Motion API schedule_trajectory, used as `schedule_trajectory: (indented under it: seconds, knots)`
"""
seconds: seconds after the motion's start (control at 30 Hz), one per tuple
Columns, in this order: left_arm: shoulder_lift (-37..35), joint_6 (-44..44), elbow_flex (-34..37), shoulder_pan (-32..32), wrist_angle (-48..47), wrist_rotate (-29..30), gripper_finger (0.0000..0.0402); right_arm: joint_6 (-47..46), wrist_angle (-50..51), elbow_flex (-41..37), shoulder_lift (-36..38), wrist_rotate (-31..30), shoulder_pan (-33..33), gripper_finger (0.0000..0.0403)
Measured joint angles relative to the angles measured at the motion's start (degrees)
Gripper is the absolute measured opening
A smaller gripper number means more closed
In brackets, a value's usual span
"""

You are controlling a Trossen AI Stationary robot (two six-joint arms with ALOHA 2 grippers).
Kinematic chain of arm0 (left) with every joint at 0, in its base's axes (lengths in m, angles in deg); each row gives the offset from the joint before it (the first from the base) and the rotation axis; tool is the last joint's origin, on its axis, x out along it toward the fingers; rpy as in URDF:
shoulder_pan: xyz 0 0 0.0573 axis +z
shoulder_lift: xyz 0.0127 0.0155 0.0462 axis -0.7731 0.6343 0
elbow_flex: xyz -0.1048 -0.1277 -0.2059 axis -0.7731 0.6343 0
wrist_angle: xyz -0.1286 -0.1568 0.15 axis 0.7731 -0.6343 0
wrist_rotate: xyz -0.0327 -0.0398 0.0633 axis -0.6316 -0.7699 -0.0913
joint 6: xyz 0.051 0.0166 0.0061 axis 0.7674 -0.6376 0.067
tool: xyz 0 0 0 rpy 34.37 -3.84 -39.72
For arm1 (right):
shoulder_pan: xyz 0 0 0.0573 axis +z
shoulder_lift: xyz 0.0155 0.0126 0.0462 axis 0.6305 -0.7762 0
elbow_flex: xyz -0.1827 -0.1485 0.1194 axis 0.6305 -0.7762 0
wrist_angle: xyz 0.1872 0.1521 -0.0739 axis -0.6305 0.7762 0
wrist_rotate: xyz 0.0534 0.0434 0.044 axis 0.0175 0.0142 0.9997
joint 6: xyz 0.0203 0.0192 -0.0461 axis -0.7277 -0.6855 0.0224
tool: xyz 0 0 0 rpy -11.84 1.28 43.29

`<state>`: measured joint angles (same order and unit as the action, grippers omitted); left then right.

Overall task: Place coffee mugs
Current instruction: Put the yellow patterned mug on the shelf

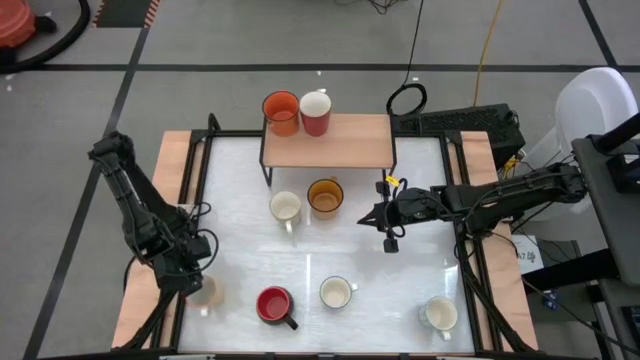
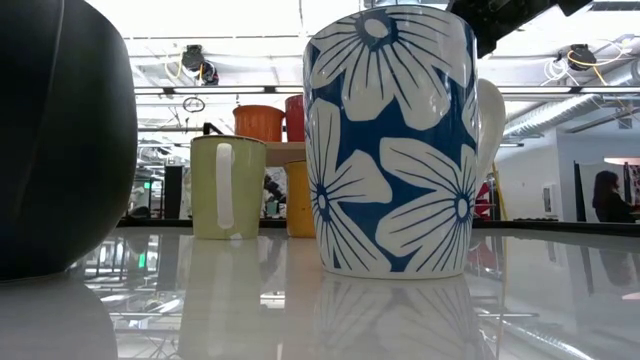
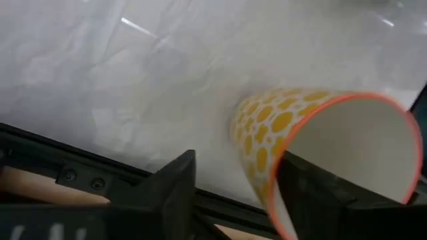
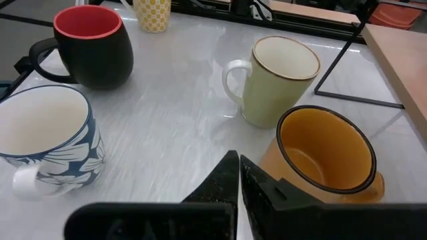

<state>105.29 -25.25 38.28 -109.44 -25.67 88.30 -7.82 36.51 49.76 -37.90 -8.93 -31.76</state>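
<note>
A yellow-dotted mug [image 3: 267, 127] with an orange rim stands at the table's near left corner [image 1: 207, 292]. My left gripper [image 3: 237, 160] points down over it, open, with one finger inside the mouth and one outside the wall. My right gripper [image 4: 239, 175] hangs shut above the table's middle right [image 1: 385, 216], next to an amber mug [image 4: 327, 157]. On the table stand a cream mug [image 1: 285, 208], a dark mug with a red inside [image 1: 274, 304], a blue-flowered mug [image 2: 395, 150] and a white mug [image 1: 440, 314]. An orange mug [image 1: 281, 112] and a red mug [image 1: 315, 112] stand on the shelf. My left gripper comes at the dotted mug from above, with the mug's wall at the rim [image 3: 263, 183] between its fingers. One finger [image 3: 313, 193] is inside the mouth; the other [image 3: 173, 193] stands clear of the outer wall. Whether the inner finger touches the wall, I cannot tell. The mug stands on the table.
A wooden shelf on a black wire frame [image 1: 340, 140] stands at the table's far side. A black frame rail [image 3: 80, 177] runs along the table's left edge, close to the dotted mug. Bare tabletop lies between the mugs in the middle [image 1: 230, 250].
</note>
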Motion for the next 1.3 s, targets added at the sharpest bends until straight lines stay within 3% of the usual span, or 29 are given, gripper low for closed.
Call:
schedule_trajectory:
  seconds: [0.17, 0.3, 0.47, 0.8, 1.13, 1.3]
  knots:
    - [0.0, -0.9, 0.3, -0.9, 0.1, 0.6, 0.0273, 0.0, 0.1, 0.0, 0.0, 0.0, 0.0, 0.0]
    - [0.0, -1.5, 0.3, -0.9, 0.1, 0.8, 0.0282, 0.2, 0.1, 0.0, 0.0, 0.0, 0.0, 0.0]
    - [0.0, -4.1, 0.3, -0.9, 0.2, 0.9, 0.0237, 0.2, 0.1, 0.0, 0.0, 0.0, 0.0, 0.0]
    - [0.0, -6.9, 0.3, -0.9, 2.0, 0.9, 0.0084, 0.2, 0.1, 0.0, 0.0, 0.0, 0.0, 0.0]
    - [0.0, -14.2, 0.3, -0.3, 1.7, 2.7, 0.0075, -0.4, 0.1, 0.0, 0.0, -0.1, 0.0, 0.0]
    - [0.0, -13.6, 0.3, 1.0, 1.6, 4.4, 0.0063, -0.4, -1.4, 0.0, 0.0, -3.1, 0.0, 0.0]
